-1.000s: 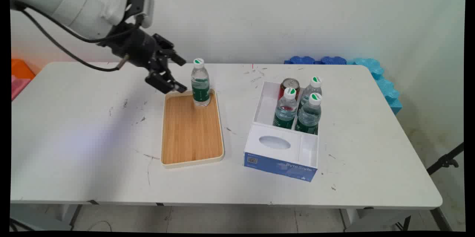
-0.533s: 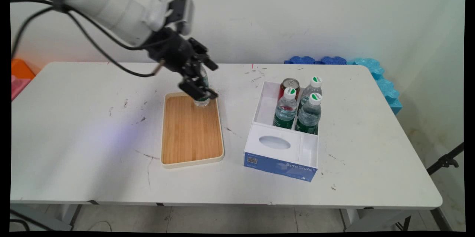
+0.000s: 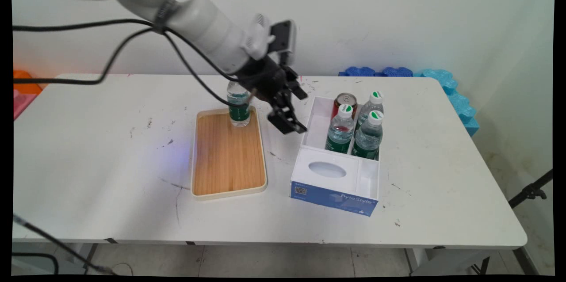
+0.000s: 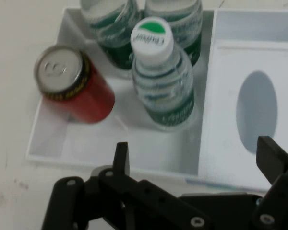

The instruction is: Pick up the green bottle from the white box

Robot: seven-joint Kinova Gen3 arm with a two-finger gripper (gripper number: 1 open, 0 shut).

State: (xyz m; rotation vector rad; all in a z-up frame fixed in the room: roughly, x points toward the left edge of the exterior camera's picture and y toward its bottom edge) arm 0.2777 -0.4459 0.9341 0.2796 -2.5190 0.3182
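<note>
Above the table [image 3: 110, 176], between the wooden tray [image 3: 227, 158] and the white organizer box [image 3: 342, 171], you have the gripper [image 3: 292, 112] hanging in the air with its fingers spread and nothing between them — it sits just off the box's left wall, near the far corner. From the main view, measure everything against that box: its far compartments hold a red can [image 3: 345, 101] at the back left and three water bottles [image 3: 340, 131] with white-and-green caps packed close together beside and in front of the can, while its near part is a white cover with an oval opening and a blue front face. To the box's left lies the tray, and a lone water bottle [image 3: 239, 107] stands upright at the tray's far end, partly hidden by the arm and its black cables; that bottle is close to the gripper but apart from it. Beyond the box, against the wall, you can see blue foam pieces [image 3: 446, 87]. From the hand view, you look down past the two spread fingers [image 4: 121, 158] straight into the box [image 4: 53, 139]: the can [image 4: 72, 86] stands by one corner, one capped bottle [image 4: 161, 86] stands just beside it, two more bottles sit behind at the picture's top edge, and the oval opening [image 4: 256, 110] shows off to one side.
</note>
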